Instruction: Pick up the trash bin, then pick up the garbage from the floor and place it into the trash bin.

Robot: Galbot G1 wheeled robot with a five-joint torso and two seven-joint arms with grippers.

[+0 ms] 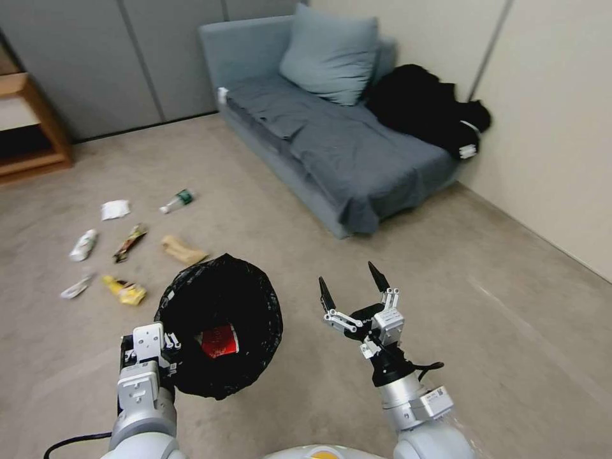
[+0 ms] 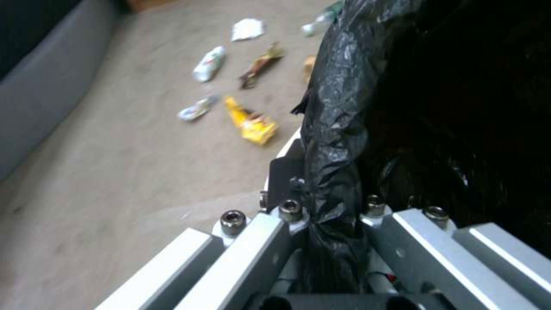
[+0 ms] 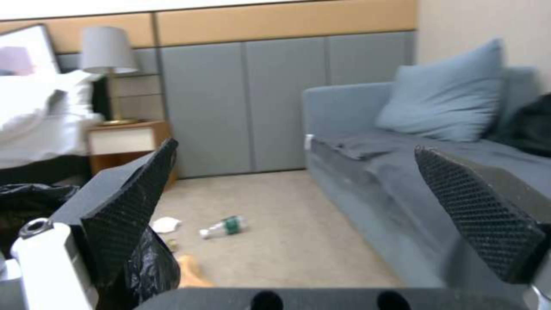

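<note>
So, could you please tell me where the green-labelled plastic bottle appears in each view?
Head view: green-labelled bottle on the carpet beyond the trash bin.
Left wrist view: top edge, partly behind the bin's bag.
Right wrist view: on the floor.
Shared landmark: the white tissue beside it.

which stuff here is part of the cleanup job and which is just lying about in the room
Part of the job:
- trash bin, held at its rim by the left gripper, red cup inside
- floor litter: bottle, white tissue, brown paper bag, yellow wrapper, dark wrapper
- right gripper, open, empty

Just there:
- sofa, pillow, black clothing
- wooden shelf
</note>
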